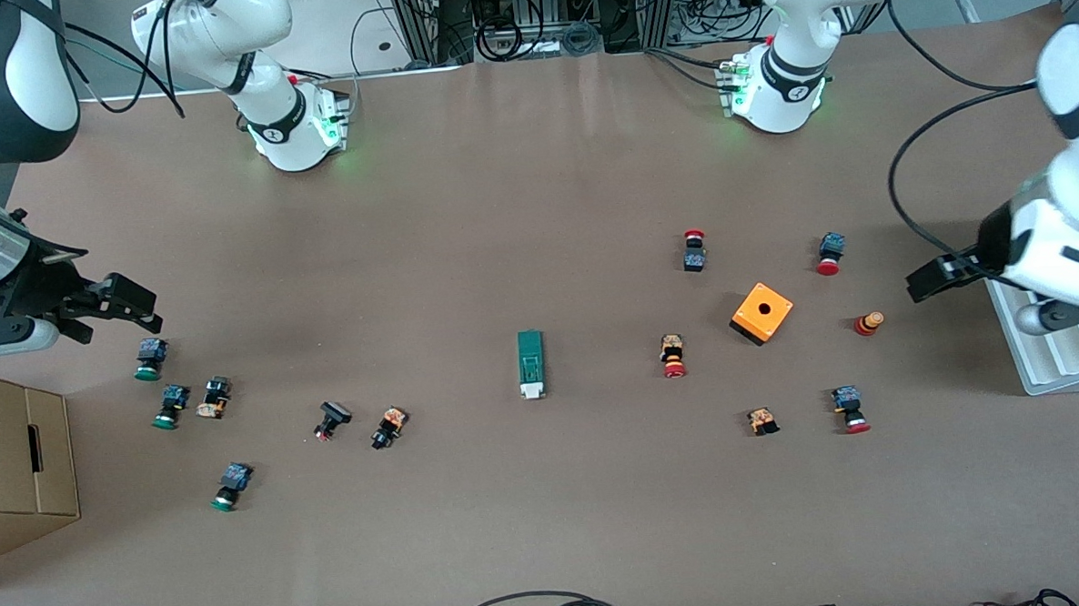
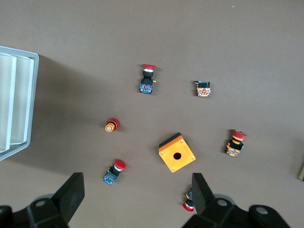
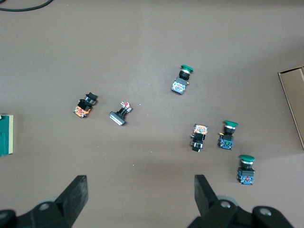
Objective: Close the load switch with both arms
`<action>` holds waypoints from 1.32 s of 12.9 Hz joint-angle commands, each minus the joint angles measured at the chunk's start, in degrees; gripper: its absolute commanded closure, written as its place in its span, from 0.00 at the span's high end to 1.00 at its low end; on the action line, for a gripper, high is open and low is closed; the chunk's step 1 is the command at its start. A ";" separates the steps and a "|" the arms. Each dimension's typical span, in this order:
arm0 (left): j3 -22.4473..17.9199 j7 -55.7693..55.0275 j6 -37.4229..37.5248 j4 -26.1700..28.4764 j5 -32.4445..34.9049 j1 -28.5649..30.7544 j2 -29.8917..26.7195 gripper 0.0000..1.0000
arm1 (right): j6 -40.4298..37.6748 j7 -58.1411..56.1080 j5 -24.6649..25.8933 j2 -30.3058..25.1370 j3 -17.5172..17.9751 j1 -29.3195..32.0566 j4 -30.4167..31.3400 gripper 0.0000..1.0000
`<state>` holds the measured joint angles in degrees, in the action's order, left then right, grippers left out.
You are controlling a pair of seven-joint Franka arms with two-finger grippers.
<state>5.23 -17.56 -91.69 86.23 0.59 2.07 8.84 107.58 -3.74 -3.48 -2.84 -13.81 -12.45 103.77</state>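
Push buttons (image 1: 672, 355) and an orange box (image 1: 762, 312) dot the tabletop (image 1: 535, 203). The green load switch (image 1: 530, 363) lies alone mid-table. Both grippers' jaws are apart.

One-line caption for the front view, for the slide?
Load switch lies untouched mid-table; open left gripper moves and open right gripper waits at the table's ends.

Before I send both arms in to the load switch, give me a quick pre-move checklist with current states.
1. Narrow green rectangular load switch with white tab lies alone mid-table, nothing touching it: ok.
2. Left gripper open, empty, near the white ridged tray: ok.
3. Right gripper open, empty, above the green-capped push buttons: ok.
4. Orange box with a hole sits between left gripper and switch: not ok.
5. Switch tab position: at the lower end in the front view.
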 commanded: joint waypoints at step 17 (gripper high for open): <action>-1.63 4.99 4.77 0.78 0.11 3.38 -4.98 1.00 | 0.43 0.13 1.11 0.73 -0.16 -0.12 -1.12 1.00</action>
<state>3.46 -13.42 -86.64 86.75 -0.09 5.29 4.67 107.64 -3.74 -3.48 -2.82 -13.82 -12.43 103.76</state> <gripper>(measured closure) 0.000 0.000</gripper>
